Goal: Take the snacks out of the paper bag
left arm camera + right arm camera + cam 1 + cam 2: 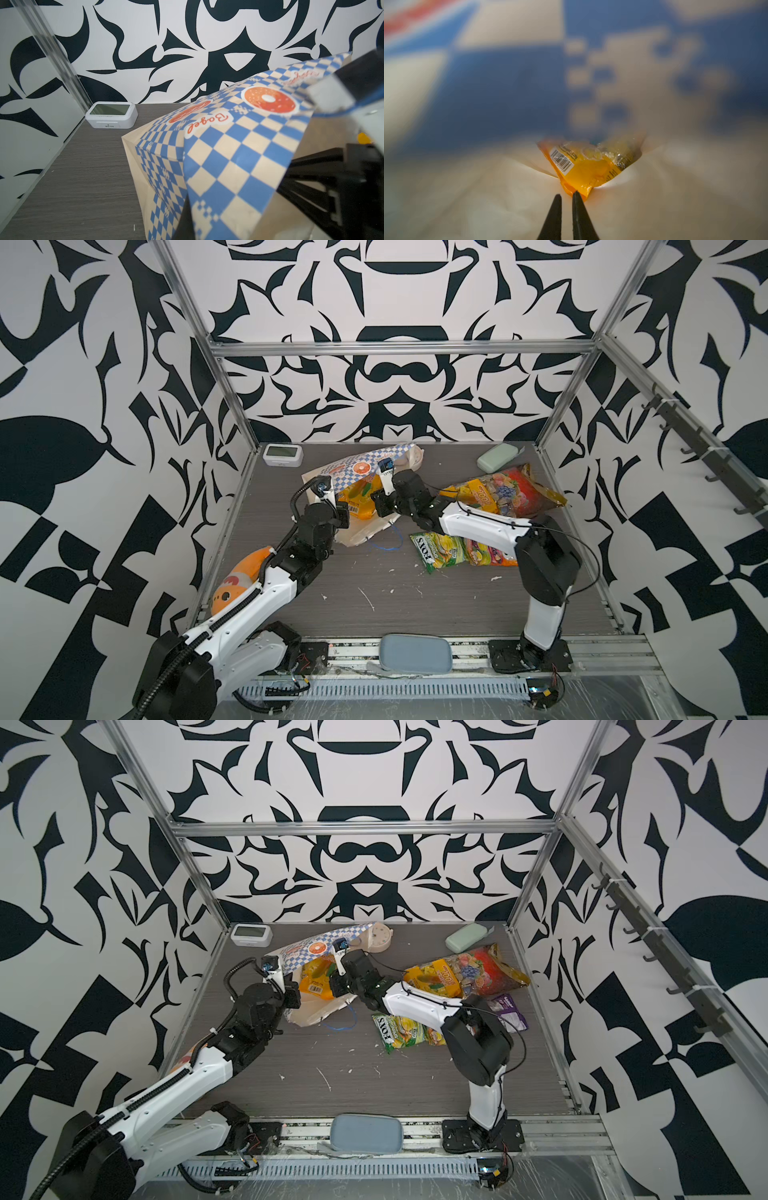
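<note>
Top views, grey woodgrain tabletop [374,614], paper bag [360,468], monochrome patterned walls [415,302]

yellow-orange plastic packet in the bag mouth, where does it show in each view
top view: yellow-orange plastic packet in the open mouth of the cream paper bag.
top view: same place.
left wrist: not clearly in it.
right wrist: amid the bag's folds, just beyond the right claw.
shared landmark: the bag's blue-and-white checked band.
</note>
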Controlling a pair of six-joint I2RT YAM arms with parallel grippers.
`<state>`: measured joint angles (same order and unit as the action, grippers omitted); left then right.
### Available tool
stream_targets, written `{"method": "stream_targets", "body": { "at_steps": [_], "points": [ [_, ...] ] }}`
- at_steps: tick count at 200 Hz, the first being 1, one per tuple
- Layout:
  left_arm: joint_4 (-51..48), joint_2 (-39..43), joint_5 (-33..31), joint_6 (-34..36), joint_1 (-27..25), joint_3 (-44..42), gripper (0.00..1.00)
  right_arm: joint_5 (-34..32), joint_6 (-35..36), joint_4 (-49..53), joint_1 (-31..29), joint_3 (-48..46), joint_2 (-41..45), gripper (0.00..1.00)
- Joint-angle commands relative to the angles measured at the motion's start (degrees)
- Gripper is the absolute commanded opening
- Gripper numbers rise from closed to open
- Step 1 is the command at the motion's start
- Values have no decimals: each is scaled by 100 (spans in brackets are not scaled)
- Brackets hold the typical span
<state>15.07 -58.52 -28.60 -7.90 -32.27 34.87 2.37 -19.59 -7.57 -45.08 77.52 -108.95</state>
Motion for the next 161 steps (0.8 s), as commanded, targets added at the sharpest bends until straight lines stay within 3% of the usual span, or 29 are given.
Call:
{"method": "stream_targets", "body": {
  "at_steps": [1,49,89,125,161],
  "points": [
    [216,-34,40,-47,-9,68,0,127,-188,-1143,-81,45,-101,20],
    [-17,-97,-126,-185,-7,267,0,-513,532,-2676,-441,-1001,-101,21],
    [-167,-165,-165,-194,0,337,0,-180,1017,-3373,-578,-1480,309,22],
    [-85,-142,-59,-146,-5,317,0,-66,1221,-2123,-633,-602,-264,22],
    [-18,-91,79,-123,-11,228,0,-586,1137,-1253,-630,365,-934,25]
  ]
}}
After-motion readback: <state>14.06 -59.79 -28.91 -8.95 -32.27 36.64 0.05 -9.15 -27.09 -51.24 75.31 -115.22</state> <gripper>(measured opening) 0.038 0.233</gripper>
